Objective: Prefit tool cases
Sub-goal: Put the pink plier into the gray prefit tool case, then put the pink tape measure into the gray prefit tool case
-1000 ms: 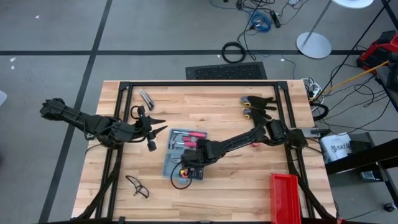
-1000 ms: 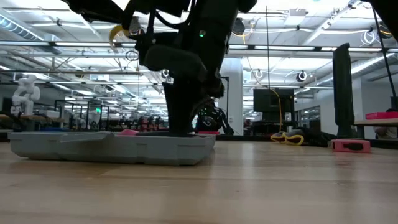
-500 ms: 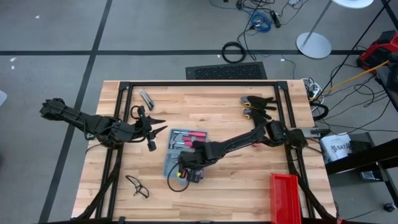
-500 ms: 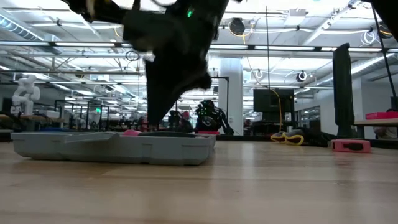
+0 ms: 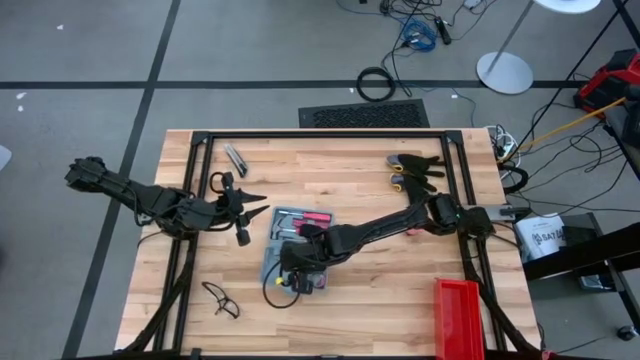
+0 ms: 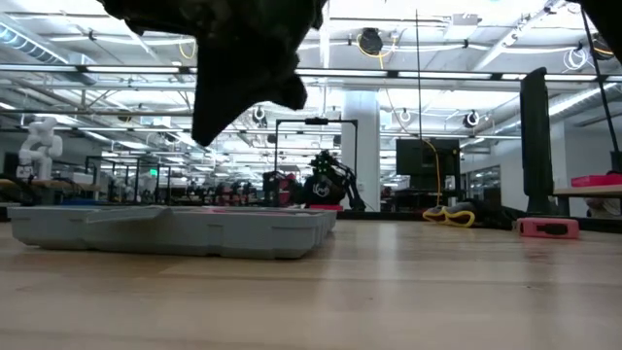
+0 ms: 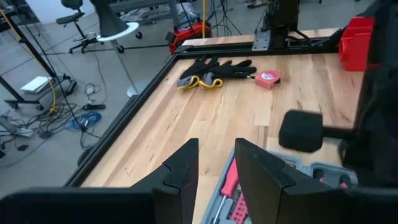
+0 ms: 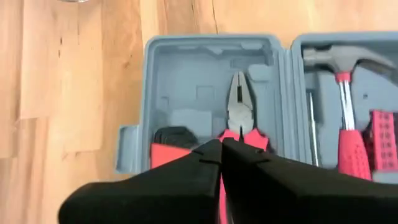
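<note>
On the wooden worktop (image 5: 370,190), your open tool case (image 5: 283,240) is lying mid-table, long axis running front to back. Your right hand (image 5: 290,272) is hovering pinched shut directly over its pliers (image 8: 241,107); the left hand (image 5: 255,208), partly open, is waiting just beside.

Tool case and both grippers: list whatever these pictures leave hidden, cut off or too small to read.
- Tool case: in the high view the right arm covers its middle; in the right wrist view the right gripper hides the handles of the pliers, and the edge cuts off the hammer.
- Low view: only the case's side wall shows.
- Left gripper: nothing is held; the gloves and tape measure beyond it are plain to see.
</note>
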Available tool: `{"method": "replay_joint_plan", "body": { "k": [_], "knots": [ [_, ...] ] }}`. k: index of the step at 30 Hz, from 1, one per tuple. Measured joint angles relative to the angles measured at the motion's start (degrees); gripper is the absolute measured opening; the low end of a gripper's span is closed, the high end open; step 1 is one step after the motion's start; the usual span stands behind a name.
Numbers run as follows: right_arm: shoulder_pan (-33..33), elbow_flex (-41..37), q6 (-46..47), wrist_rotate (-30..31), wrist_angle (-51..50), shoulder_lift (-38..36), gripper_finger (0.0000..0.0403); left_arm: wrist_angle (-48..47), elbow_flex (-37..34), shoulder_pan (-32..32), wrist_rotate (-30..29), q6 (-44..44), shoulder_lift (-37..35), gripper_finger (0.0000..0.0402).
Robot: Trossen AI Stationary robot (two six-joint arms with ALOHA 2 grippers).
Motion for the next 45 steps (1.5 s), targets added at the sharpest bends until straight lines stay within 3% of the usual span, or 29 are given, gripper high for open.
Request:
{"method": "replay_joint_plan", "body": {
  "k": [11,16,21,24,27,30,33,36,40,45],
  "knots": [
    [-1.48,0.00,-1.14,0.60,2.83,6.53,0.0000,0.00,0.00,0.00,0.03,0.02,0.00,0.0111],
    [-0.57,-0.44,-6.07,9.88,-0.16,2.34,0.0000,0.00,0.00,0.00,0.03,0.02,0.02,0.0111],
    [-0.78,-1.27,-3.49,21.83,-15.97,-5.28,0.0000,0.76,0.00,0.00,-1.42,0.00,0.02,0.0111],
    [-0.83,-6.37,5.70,27.47,-30.13,-9.10,0.0000,1.00,0.00,0.00,-1.58,-0.07,0.44,0.0111],
    [-0.37,-15.67,19.78,29.82,-42.02,-17.62,0.0000,0.99,0.00,0.00,-1.62,-0.49,1.73,0.0111],
    [1.12,-28.59,35.24,28.01,-46.80,-27.44,0.0000,1.03,0.00,0.00,-1.64,-0.52,3.68,0.0111],
    [2.00,-40.40,45.53,20.11,-42.15,-38.80,0.0000,2.02,0.00,0.21,-1.74,0.32,5.58,0.0111],
    [1.83,-50.40,47.59,12.21,-29.95,-47.50,0.0009,4.81,0.00,0.68,-1.91,2.52,7.28,0.0111],
    [1.68,-60.48,44.58,8.61,-15.82,-53.68,0.0039,7.72,0.00,1.63,-1.95,4.88,8.65,0.0111],
    [0.30,-66.14,44.86,5.62,-16.16,-54.05,0.0077,13.60,0.00,4.60,-0.27,5.23,10.91,0.0111]
  ]
}}
